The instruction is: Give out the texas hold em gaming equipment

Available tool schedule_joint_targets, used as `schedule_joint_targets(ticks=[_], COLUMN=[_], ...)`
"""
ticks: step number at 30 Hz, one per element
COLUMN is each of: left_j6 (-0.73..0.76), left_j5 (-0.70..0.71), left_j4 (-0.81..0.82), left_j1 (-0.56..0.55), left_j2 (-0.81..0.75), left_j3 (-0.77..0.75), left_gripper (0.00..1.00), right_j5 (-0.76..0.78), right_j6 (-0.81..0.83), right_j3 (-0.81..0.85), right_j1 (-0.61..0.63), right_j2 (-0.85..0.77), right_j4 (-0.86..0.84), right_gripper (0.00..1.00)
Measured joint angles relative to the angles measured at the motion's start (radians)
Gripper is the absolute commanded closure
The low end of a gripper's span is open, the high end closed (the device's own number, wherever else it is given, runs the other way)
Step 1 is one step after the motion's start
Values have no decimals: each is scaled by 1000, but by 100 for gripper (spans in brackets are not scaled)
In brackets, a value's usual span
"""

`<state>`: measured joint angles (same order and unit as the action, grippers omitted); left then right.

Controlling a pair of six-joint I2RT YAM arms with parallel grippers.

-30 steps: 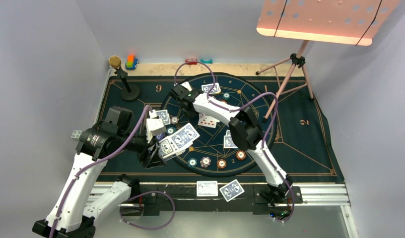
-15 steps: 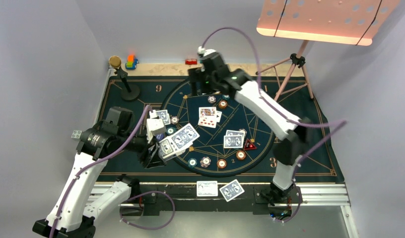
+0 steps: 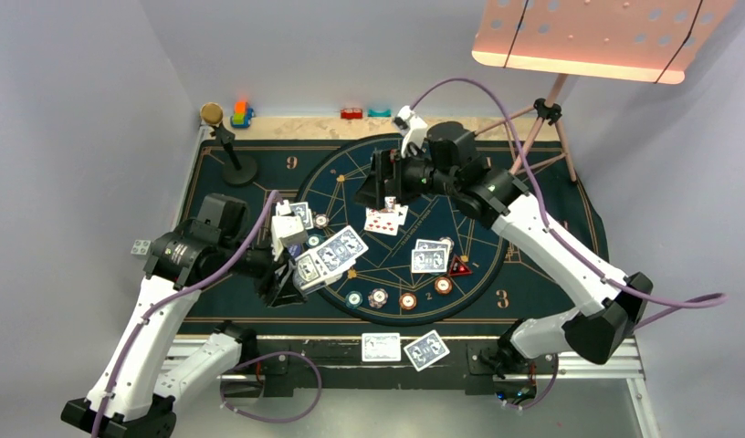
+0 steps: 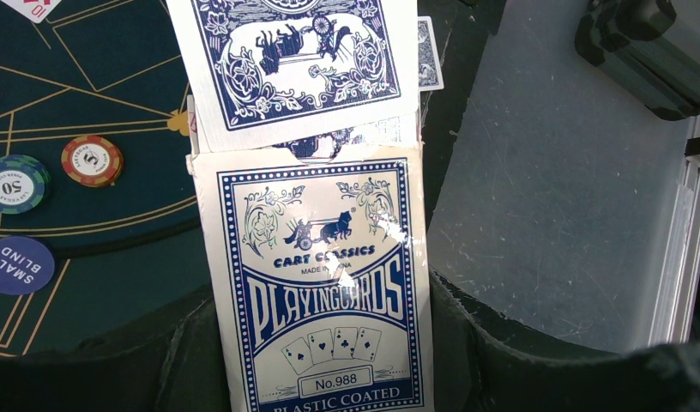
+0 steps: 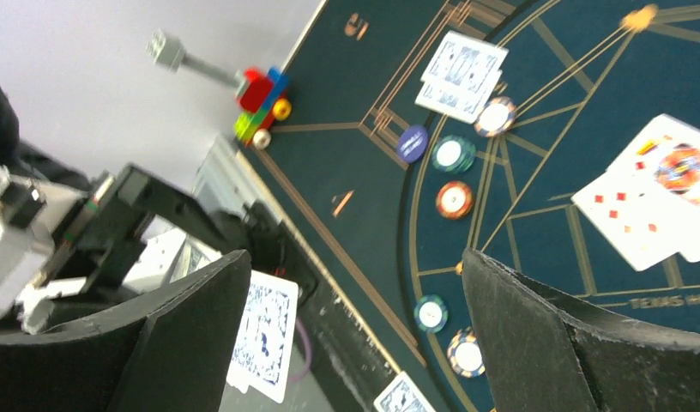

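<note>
My left fingers (image 4: 501,378) clamp the card box (image 4: 321,292); my right fingers (image 5: 578,343) spread wide, empty, chips (image 5: 454,199) below them

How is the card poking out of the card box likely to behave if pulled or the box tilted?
The card probably slides out easily: the card box reads "plastic coated" and its top is open. Being a thin sheet, it likely flexes rather than stays stiff. It looks light, so a nudge might shift it.
</note>
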<state>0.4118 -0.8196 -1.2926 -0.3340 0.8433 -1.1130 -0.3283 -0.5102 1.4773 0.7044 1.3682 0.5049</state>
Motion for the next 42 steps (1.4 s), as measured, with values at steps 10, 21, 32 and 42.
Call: schedule_joint_targets(ticks=[10,21,32,42], left_j6=[0,0,0,-1], left_j5=[0,1,3,14], left_j4=[5,5,4,3], left_j1=[0,0,0,0], left_j2=[4,10,10,8], left_j3=[0,0,0,0], left_gripper=[100,100,100,100], right_j5=[-174,-219,-213,-182], right_j6=[-66,-108,-128,-122], right_j3=[-125,-172,-214,-213], right_j1=[85,135,146,146], right_j2=[7,7,6,-15], right_j4=[-94,-159,-165,-135], right_gripper=[2,19,55,79])
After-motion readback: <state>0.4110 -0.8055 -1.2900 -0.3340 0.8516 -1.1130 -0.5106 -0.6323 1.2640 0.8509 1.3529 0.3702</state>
